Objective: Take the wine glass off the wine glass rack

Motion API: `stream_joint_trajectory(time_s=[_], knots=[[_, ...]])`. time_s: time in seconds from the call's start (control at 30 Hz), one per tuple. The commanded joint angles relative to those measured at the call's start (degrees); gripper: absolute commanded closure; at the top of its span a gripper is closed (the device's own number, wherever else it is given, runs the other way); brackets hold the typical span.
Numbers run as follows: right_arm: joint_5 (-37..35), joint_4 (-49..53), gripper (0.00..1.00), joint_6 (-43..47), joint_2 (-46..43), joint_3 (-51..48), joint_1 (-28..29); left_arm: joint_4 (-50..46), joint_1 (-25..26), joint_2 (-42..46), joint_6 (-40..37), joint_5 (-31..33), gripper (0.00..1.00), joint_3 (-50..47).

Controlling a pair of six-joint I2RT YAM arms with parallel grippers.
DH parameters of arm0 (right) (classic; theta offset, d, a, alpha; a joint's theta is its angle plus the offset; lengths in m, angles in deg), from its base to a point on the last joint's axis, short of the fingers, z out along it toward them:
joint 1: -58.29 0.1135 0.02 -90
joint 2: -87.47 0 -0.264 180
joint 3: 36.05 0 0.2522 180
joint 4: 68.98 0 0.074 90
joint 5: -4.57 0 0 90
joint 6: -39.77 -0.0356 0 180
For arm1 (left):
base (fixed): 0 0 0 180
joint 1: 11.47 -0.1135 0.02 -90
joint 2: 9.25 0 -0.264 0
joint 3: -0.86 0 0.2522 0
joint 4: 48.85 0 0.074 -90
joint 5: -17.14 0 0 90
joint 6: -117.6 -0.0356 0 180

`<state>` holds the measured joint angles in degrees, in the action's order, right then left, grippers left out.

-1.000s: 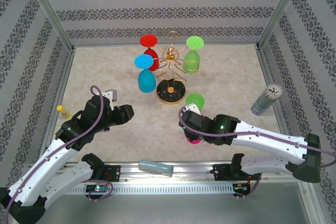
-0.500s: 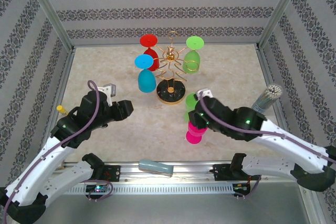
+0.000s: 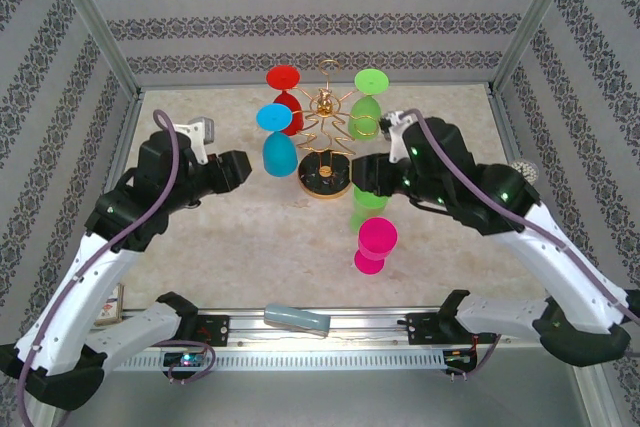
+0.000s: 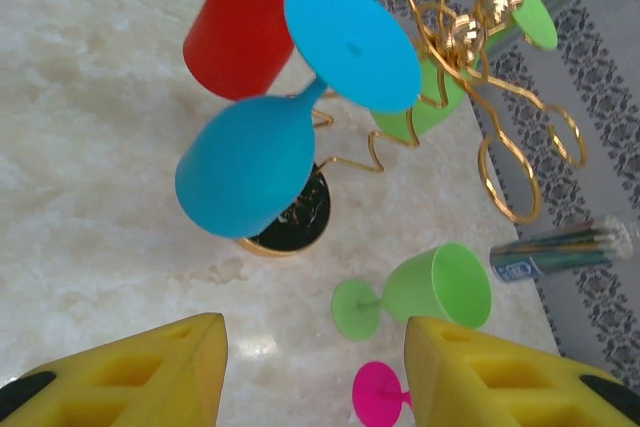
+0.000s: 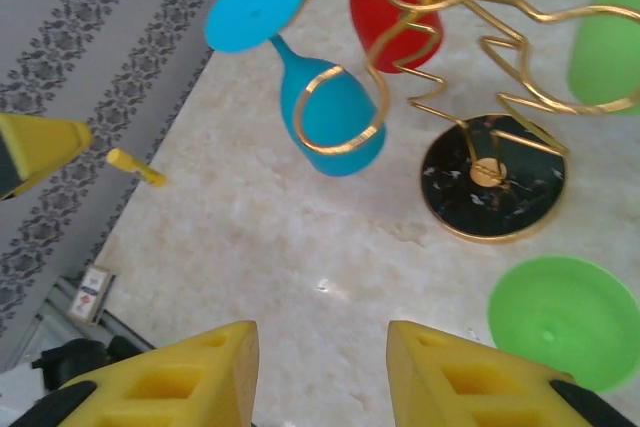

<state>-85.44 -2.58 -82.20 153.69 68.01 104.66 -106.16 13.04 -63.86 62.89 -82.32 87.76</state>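
left tool [image 4: 315, 372] parted, right tool [image 5: 322, 372] parted

A gold-coloured wire wine glass rack [image 3: 325, 132] with curled arms stands on its round black base toward the far middle of the pale marble-patterned table [image 3: 250, 247]. A red plastic wine glass [image 3: 284, 97] and a blue plastic wine glass [image 3: 275, 147] hang on its left side, and a green plastic wine glass [image 3: 368, 112] hangs on its right. In front of the rack, a second green glass [image 3: 368, 205] and a pink plastic glass [image 3: 375, 242] rest on the table close together. The left gripper [image 3: 240, 169] hovers just left of the blue glass, and the right gripper [image 3: 368, 173] hangs over the second green glass.
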Motion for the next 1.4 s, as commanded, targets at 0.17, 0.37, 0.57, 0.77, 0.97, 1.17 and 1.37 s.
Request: stream_joint_trajectory(time_s=[0.17, 0.37, 0.57, 0.77, 0.97, 1.17, 1.37], knots=[[14.6, -4.1, 0.56, 3.3, 10.2, 12.4, -6.6, 7.2, -9.6, -4.5, 2.3, -14.2, 0.49, 3.4], [21.1, -3.9, 0.53, 3.3, 16.5, 19.4, -13.0, 14.2, -14.2, -7.3, 6.7, -21.0, 0.48, 2.8], [27.0, -5.6, 0.51, 1.3, 16.8, 19.7, -24.4, 14.8, -15.3, -9.3, 6.5, -21.9, 0.48, 4.0], [33.2, -10.8, 0.51, -3.2, 18.1, 15.4, -35.6, 14.2, -16.1, -11.2, 5.5, -22.2, 0.47, 5.7], [35.3, -21.3, 0.51, -9.0, 18.5, 6.7, -41.3, 13.5, -16.6, -12.6, 5.2, -22.3, 0.47, 7.4], [36.0, -30.0, 0.56, -13.3, 20.4, 0.9, -43.2, 12.3, -17.3, -12.7, 4.8, -22.5, 0.47, 8.1], [36.8, -33.0, 0.56, -14.8, 23.5, 1.0, -43.2, 11.6, -17.7, -12.6, 4.6, -22.3, 0.47, 8.2]])
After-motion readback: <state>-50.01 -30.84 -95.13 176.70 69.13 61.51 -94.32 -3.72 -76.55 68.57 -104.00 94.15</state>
